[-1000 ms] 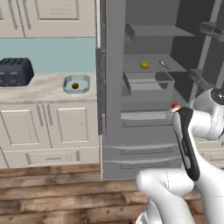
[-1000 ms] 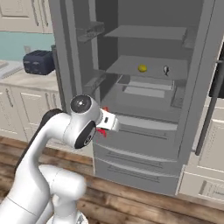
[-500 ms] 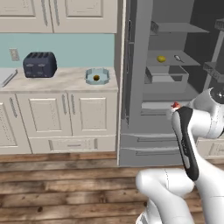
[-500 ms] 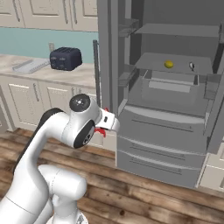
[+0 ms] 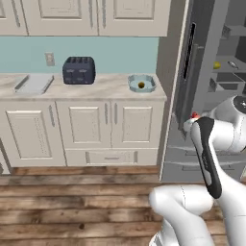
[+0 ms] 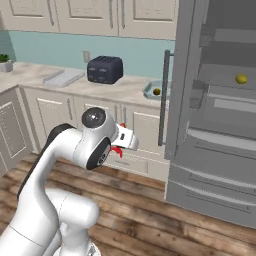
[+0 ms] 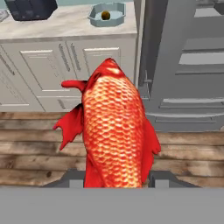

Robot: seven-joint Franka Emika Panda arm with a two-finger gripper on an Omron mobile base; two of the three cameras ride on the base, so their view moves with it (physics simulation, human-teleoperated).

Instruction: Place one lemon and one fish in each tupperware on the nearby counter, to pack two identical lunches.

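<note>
Fish (image 7: 114, 131) red-orange, scaled, finned, upright in closed gripper (image 7: 118, 178)

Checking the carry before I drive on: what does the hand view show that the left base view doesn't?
Hand view: the red-orange fish held in the gripper, scales and fins in close-up.
Left base view: the flat light grey tupperware left of the toaster, plus a lemon on a fridge shelf.
Both: the pale blue-grey tupperware holding a lemon, on the beige counter.
</note>
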